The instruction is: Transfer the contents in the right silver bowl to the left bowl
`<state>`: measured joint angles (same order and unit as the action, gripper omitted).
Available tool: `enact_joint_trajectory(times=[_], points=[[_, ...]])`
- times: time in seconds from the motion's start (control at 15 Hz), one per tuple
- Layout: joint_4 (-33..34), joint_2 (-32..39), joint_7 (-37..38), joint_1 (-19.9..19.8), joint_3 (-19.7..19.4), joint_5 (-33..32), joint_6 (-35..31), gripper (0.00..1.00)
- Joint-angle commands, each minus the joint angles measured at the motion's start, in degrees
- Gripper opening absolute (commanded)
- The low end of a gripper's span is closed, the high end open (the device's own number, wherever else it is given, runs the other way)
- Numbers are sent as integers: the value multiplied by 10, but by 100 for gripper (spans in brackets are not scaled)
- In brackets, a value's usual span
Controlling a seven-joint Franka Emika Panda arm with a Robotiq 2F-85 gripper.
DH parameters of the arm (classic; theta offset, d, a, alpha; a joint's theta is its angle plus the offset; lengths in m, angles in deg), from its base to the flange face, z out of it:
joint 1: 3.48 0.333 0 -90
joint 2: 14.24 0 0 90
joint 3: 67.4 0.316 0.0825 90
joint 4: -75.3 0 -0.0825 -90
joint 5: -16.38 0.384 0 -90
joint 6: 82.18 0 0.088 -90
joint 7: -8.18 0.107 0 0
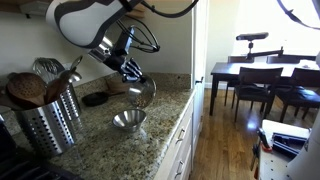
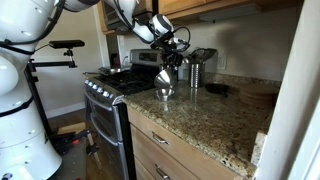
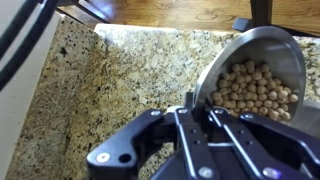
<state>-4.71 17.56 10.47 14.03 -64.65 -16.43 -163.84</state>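
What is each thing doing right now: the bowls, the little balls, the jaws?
right silver bowl, lifted and tilted
little balls, inside the tilted bowl
left bowl, upright on the counter
jaws, shut on the tilted bowl's rim
utensil holder, upright, full of utensils

1. The left bowl [image 1: 128, 120] stands on the surface [image 1: 110, 147];
2. The right silver bowl [image 1: 143, 88] is tilted in the tool [image 1: 133, 75], clear of the surface, above and just behind the left bowl;
3. In the wrist view, small round pieces [image 3: 250, 90] lie inside the tilted bowl;
4. In an exterior view, a utensil holder [image 1: 45, 125] stands on the surface left of the left bowl; a pan [image 1: 95, 98] lies behind them;
5. A stove [image 2: 110, 85] adjoins the surface's end.
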Motion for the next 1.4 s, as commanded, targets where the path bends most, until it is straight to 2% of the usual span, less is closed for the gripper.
enact_joint_trajectory(times=[0.0, 1.33], points=[[14, 8, 9, 8, 2, -15, 29, 8], [22, 21, 6, 21, 11, -58, 65, 7]])
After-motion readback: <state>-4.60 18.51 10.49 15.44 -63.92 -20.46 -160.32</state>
